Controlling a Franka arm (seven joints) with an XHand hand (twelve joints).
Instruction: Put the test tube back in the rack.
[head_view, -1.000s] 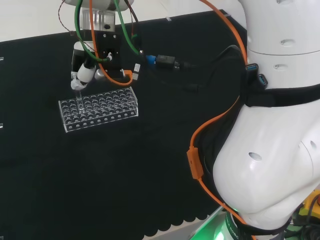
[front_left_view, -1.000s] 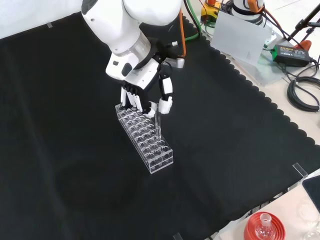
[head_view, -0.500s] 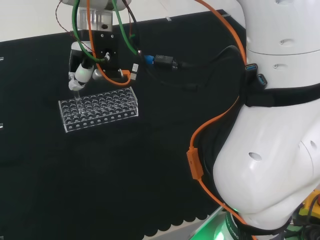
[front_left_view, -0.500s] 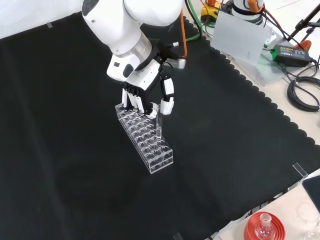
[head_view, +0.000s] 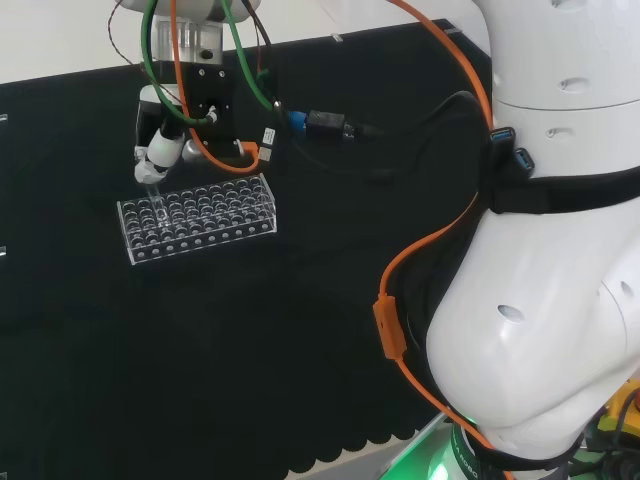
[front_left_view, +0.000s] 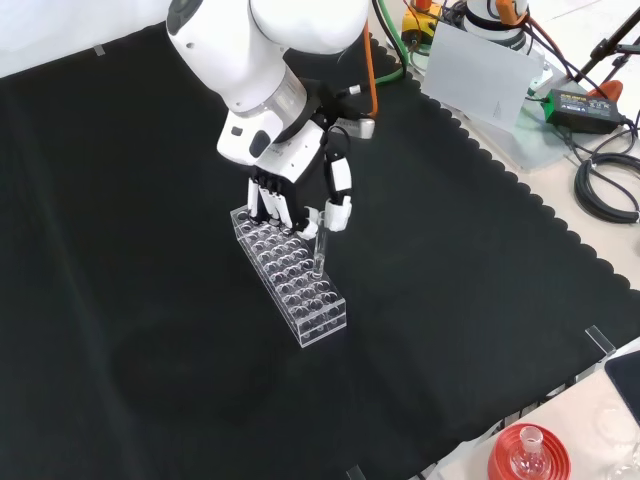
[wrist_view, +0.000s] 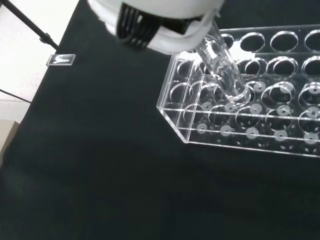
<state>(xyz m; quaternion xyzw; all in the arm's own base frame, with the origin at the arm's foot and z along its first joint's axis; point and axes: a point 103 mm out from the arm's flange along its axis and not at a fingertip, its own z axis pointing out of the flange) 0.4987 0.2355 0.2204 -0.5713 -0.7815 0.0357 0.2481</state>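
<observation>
Hand (front_left_view: 300, 195) pinching clear test tube (front_left_view: 320, 252) by its top, tube near-upright, slightly tilted, lower end entering clear rack (front_left_view: 290, 277) hole, black-clothed surface (front_left_view: 150, 350)

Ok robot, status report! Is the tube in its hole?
Robot hand shut on test tube. Tube tip at the rack, near one end, not seated yet. Nothing blocking.

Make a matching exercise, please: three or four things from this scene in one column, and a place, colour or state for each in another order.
Things:
1. test tube
2. rack
3. hand
4. red stand

Descriptions:
A. at the bottom right edge of the front view
B. curled round the test tube
C. clear, with rows of round holes
D. lower end at the rack's holes

Pairs: 1-D, 2-C, 3-B, 4-A
</observation>
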